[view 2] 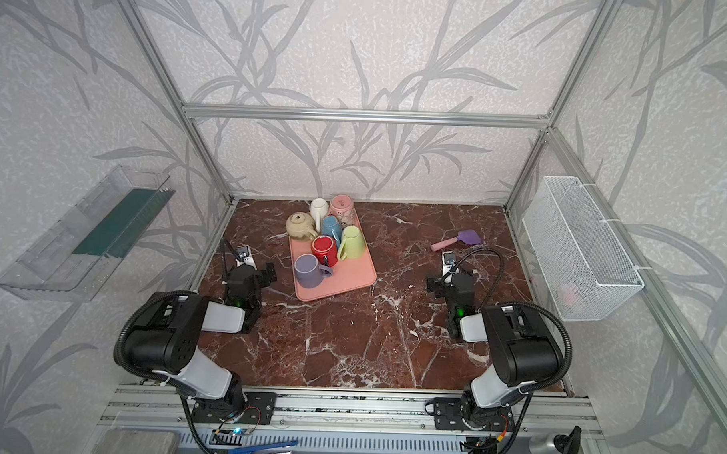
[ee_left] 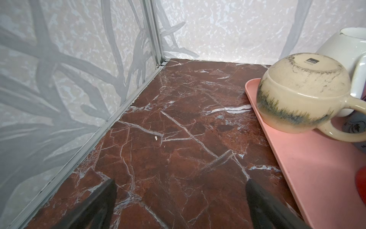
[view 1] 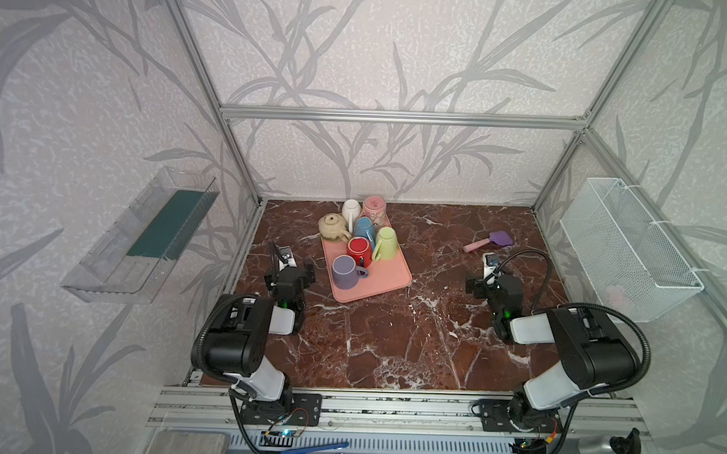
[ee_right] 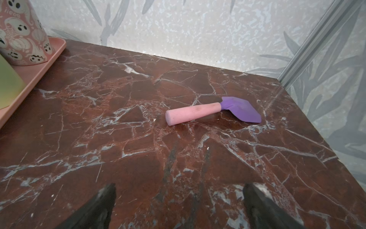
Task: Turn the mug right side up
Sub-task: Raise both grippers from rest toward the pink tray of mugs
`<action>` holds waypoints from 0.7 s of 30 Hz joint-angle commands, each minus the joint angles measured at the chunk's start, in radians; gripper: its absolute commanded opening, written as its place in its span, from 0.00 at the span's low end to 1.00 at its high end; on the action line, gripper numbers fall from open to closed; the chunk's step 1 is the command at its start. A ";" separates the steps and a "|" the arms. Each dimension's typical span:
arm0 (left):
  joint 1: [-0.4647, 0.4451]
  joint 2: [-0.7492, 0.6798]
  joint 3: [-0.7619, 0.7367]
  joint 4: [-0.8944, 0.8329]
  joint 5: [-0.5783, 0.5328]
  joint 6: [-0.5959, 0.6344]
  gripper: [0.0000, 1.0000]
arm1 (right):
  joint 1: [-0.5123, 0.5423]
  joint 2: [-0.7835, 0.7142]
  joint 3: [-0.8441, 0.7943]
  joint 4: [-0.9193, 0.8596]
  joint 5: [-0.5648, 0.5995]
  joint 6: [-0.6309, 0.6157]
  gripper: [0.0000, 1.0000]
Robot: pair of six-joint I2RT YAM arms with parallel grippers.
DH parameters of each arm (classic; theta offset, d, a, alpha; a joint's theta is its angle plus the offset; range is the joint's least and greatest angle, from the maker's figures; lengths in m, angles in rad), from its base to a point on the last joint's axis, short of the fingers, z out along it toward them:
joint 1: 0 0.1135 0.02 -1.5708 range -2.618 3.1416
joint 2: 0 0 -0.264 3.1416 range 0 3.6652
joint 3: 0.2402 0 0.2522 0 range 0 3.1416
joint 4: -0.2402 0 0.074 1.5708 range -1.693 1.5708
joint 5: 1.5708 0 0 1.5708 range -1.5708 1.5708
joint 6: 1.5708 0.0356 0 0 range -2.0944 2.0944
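Red-brown marble tabletop [view 1: 391, 341], leaf-patterned walls [view 1: 359, 49] around, bears a tray [view 1: 389, 279] of mugs [view 1: 359, 248].

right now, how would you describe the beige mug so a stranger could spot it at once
On the dark red marble tabletop lies a pink rectangular plastic tray crowded with mugs. The round beige ceramic mug stands on the tray's left edge, beside the tall white mug. Alone among its taller neighbours it is squat and bulbous, with a dark smeared band.

Pink-handled purple spade [ee_right: 198, 113] lying on marble tabletop [view 1: 391, 341]; white wire basket [view 1: 627, 249] on side wall; clear shelf [view 1: 145, 237] opposite
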 commanded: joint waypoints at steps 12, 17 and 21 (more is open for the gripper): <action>0.008 -0.013 0.011 0.001 0.005 -0.004 0.99 | -0.004 -0.007 0.017 -0.007 -0.018 0.013 0.99; -0.006 -0.009 0.006 0.017 -0.024 0.003 0.99 | -0.001 -0.006 0.017 -0.006 -0.012 0.009 0.99; -0.005 -0.008 0.007 0.020 -0.025 0.004 0.99 | -0.001 -0.006 0.017 -0.006 -0.012 0.010 0.99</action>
